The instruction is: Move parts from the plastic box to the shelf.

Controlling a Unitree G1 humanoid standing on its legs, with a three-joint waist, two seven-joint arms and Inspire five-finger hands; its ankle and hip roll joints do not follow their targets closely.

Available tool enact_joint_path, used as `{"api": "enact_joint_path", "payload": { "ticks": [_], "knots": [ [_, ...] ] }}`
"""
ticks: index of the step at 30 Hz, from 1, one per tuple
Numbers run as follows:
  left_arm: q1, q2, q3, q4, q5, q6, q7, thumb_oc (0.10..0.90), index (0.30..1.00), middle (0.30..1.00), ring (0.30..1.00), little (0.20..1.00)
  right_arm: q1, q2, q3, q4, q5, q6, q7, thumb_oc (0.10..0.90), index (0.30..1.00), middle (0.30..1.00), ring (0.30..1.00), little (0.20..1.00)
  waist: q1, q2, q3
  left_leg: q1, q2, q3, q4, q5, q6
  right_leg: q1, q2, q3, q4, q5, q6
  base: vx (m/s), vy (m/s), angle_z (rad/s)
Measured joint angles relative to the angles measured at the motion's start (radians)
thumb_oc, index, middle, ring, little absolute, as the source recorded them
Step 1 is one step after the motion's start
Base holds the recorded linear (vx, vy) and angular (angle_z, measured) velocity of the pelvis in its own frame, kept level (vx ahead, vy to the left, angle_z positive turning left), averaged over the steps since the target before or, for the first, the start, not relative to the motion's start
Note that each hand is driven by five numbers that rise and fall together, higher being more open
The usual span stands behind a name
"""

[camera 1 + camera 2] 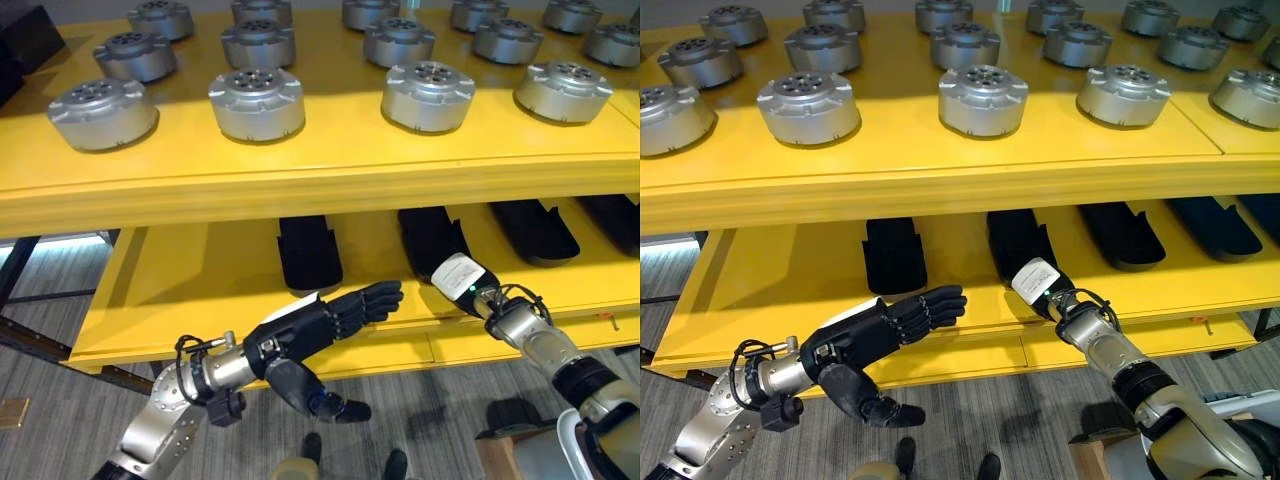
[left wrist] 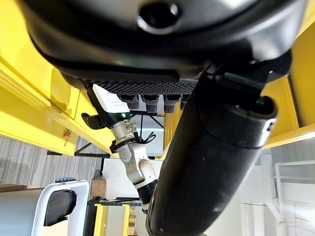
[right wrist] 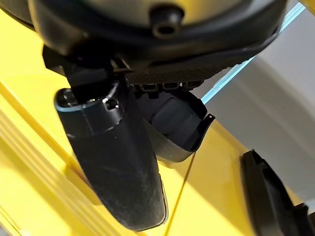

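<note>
a: where's your right hand [image 1: 462, 280]?
b: on the lower yellow shelf [image 1: 180, 290], its fingers spread open near a black curved part [image 3: 177, 125] that lies between two other black parts there.
a: and your left hand [image 1: 310, 330]?
b: in front of the shelf edge, fingers out fairly straight, holding nothing. silver round parts [image 1: 258, 103] stand in rows on the upper shelf.
</note>
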Motion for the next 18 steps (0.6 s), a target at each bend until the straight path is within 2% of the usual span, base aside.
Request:
{"api": "enact_joint_path", "payload": {
  "ticks": [9,18],
  "knots": [
    [0.000,0.010,0.000,0.000,0.000,-0.019,0.021,0.900,1.000,1.000,1.000,1.000,0.003,-0.001,-0.004,0.000,0.042,0.009,-0.031,0.900,1.000,1.000,1.000,1.000,-0.001,0.003,-0.002,0.000,0.000,0.014,0.000,-0.002,0.000,-0.008,-0.001,0.013,0.000,0.000,0.000,0.00,0.004,-0.04],
    [0.000,0.010,-0.001,0.000,-0.032,-0.019,0.023,0.900,1.000,1.000,1.000,1.000,0.003,-0.001,-0.012,0.005,0.059,0.069,-0.031,0.900,1.000,1.000,1.000,1.000,-0.001,0.005,-0.001,0.000,0.000,0.014,0.000,-0.002,0.000,-0.008,-0.001,0.013,0.000,0.000,0.000,0.00,0.000,0.00]
  ]
}}
